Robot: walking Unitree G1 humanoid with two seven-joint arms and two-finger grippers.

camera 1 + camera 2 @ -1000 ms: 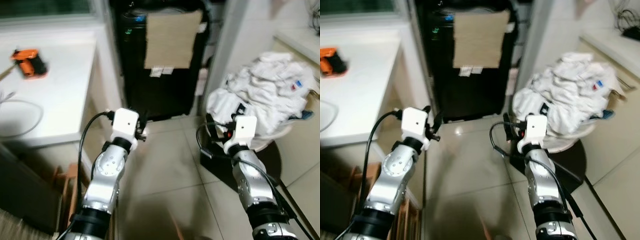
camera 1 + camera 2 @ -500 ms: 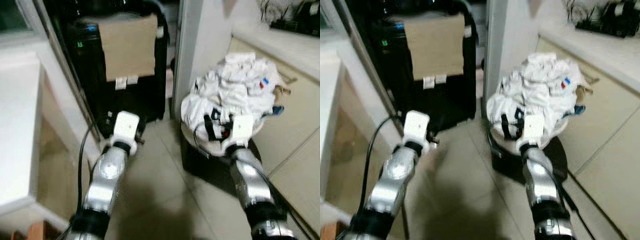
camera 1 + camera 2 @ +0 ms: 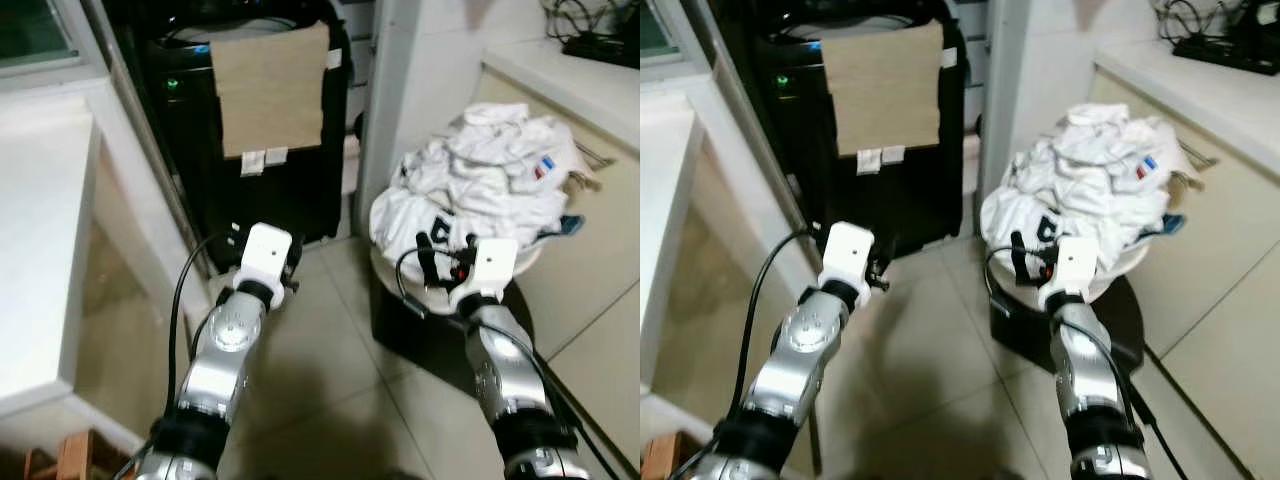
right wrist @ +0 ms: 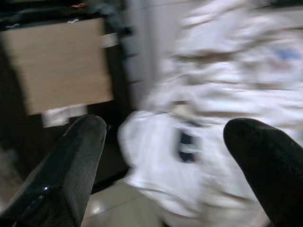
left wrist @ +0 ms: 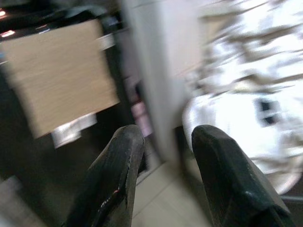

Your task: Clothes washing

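Note:
A heap of white clothes [image 3: 485, 180] fills a white basin [image 3: 528, 263] on a low black stool [image 3: 420, 330] at the right. My right gripper [image 3: 440, 258] is held out just in front of the heap, not touching it. The right wrist view shows it open, its fingers [image 4: 71, 165] spread wide with the blurred white clothes [image 4: 227, 109] between and beyond them. My left gripper [image 3: 292, 262] hovers over the tiled floor, left of the stool. Its fingers [image 5: 118, 175] stand apart and hold nothing.
A black washing machine with a cardboard panel [image 3: 270, 88] stands straight ahead. A white counter [image 3: 40, 230] runs along the left. Beige cupboards [image 3: 590, 260] under a worktop with cables [image 3: 600, 40] line the right. Tiled floor [image 3: 330, 370] lies between.
The camera has swung to the right, so the orange tool on the white counter slid out of view and the clothes heap came nearer the centre. Both arms keep the same raised pose.

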